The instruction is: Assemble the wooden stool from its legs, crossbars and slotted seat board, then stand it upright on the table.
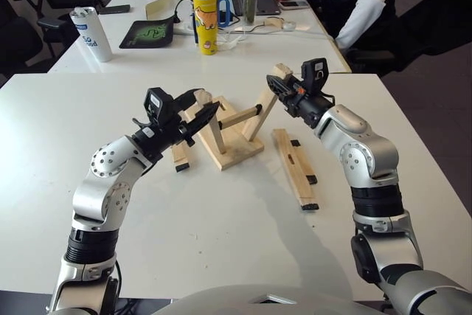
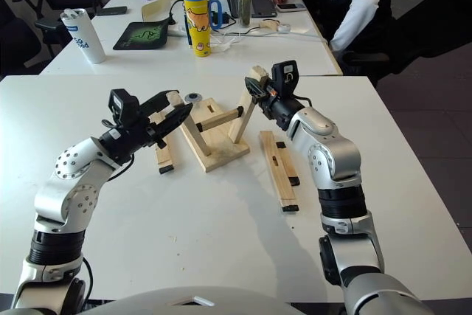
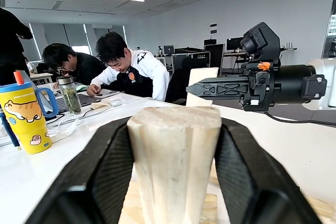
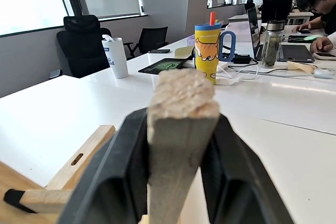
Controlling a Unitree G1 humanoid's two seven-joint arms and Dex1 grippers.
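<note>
My left end effector (image 1: 199, 107) is pinching the top end of the first leg (image 1: 215, 134), with the black fingers pressed against both sides of the pale wood. That leg stands tilted on the seat board (image 1: 237, 151), which lies flat on the white surface (image 1: 221, 234) between my two arms. My right end effector (image 1: 279, 86) is clamped on the upper end of the second leg (image 1: 259, 117), which leans in toward the board from my right. A crossbar (image 1: 240, 116) with a dark tip runs between the two legs, above the board. I cannot tell how deep its ends sit in them.

A loose wooden piece (image 1: 293, 166) with black caps lies flat just to the right of the board. Another wooden piece (image 1: 179, 154) lies beside the board's left edge, below my left end effector.
</note>
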